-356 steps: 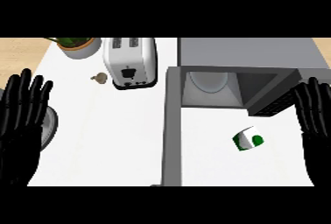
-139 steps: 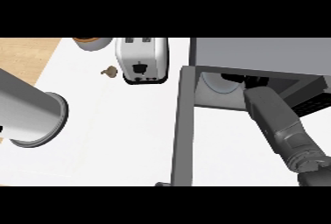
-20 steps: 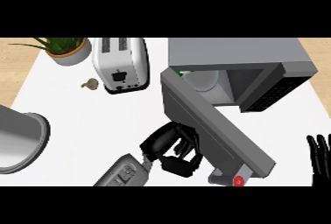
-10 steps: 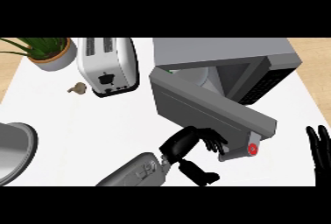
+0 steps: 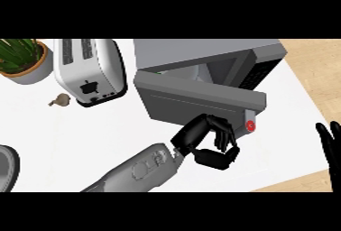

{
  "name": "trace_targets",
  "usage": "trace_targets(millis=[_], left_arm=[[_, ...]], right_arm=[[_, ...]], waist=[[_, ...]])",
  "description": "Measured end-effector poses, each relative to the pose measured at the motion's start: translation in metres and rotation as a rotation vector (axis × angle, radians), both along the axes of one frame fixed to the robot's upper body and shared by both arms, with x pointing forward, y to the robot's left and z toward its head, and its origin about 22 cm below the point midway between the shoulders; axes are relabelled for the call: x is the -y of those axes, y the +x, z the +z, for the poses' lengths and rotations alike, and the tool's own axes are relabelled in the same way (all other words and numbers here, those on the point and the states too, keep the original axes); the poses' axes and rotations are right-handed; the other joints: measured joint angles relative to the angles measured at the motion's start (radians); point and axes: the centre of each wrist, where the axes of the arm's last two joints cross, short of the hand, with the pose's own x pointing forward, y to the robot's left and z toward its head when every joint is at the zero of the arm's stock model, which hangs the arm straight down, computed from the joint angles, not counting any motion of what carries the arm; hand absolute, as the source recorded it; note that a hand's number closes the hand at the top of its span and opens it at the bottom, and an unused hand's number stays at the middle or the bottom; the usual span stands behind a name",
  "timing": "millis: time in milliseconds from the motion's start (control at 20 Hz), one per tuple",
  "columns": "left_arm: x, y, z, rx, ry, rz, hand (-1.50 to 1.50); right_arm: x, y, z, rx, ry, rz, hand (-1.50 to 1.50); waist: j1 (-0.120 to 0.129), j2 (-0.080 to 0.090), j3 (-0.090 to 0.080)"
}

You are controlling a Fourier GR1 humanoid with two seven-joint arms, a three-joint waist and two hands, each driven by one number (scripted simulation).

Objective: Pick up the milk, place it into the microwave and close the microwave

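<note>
While the right hand (image 5: 329, 145) rests open at the view's right edge, the left hand (image 5: 208, 140), fingers curled on nothing, touches the partly shut door (image 5: 193, 97) of the microwave (image 5: 200, 50); the milk cannot be seen.

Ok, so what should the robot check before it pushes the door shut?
1. Milk inside the microwave: cannot tell, the door hides it.
2. Door shut: not ok, a gap shows.
3. Left hand on the door: ok, curled fingers against its front.
4. Right hand out of the way: ok, open at the right edge.
5. Toaster clear of the door: ok, left of the microwave.
</note>
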Motion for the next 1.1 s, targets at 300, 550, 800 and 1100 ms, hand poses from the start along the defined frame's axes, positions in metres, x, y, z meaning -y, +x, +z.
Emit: trace_targets(millis=[300, 550, 800, 1100], left_arm=[[0.006, 0.021, 0.02, 0.013, -0.029, 0.047, 1.5], [0.004, 0.039, 0.033, 0.02, -0.038, 0.114, 1.5], [0.001, 0.056, 0.043, 0.026, -0.04, 0.18, 1.5], [-0.008, 0.068, 0.047, 0.032, -0.041, 0.254, 1.5]], right_arm=[[0.001, 0.003, 0.018, 0.026, -0.019, 0.048, -1.5], [-0.001, 0.004, 0.027, 0.027, -0.022, 0.093, -1.5], [-0.001, 0.005, 0.038, 0.036, -0.03, 0.135, -1.5], [0.002, 0.007, 0.049, 0.045, -0.046, 0.161, -1.5]], waist=[[-0.059, 0.012, 0.001], [-0.095, 0.023, 0.002], [-0.132, 0.032, 0.003], [-0.164, 0.037, 0.003]])
